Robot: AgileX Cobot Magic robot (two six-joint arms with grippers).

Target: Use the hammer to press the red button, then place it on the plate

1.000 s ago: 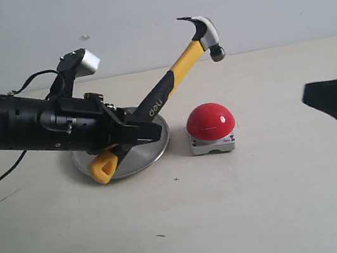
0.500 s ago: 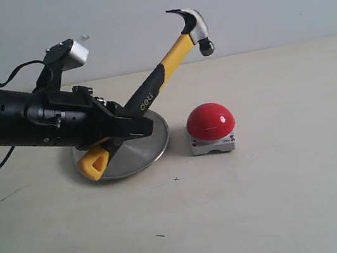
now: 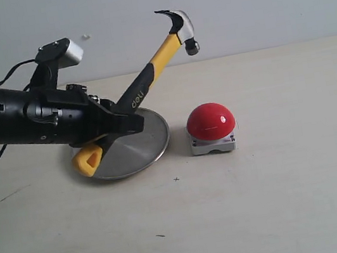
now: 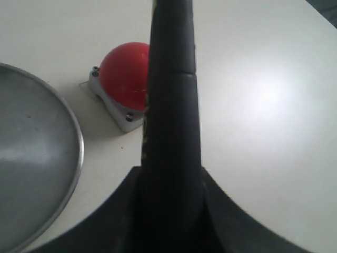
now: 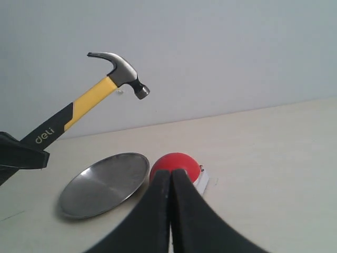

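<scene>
My left gripper [image 3: 120,122] is shut on the black grip of the hammer [image 3: 157,61], above the silver plate [image 3: 135,150]. The handle slants up to the right, and its steel head [image 3: 180,29] hangs high in the air, up and to the left of the red button [image 3: 210,121]. The yellow looped end [image 3: 88,160] pokes out below the arm, over the plate's left part. In the left wrist view the black handle [image 4: 172,116] fills the middle, with the button [image 4: 126,74] and the plate's rim [image 4: 78,137] behind it. My right gripper [image 5: 170,176] is shut and empty, out of the exterior view.
The button's grey base [image 3: 212,144] stands on the pale tabletop just right of the plate. A pale wall rises behind the table. The left arm's black body [image 3: 13,119] stretches across the left side above the table.
The left arm has drawn back to the left with the hammer, swinging its head up and leftward, away from the button. The right arm has left the exterior view.
</scene>
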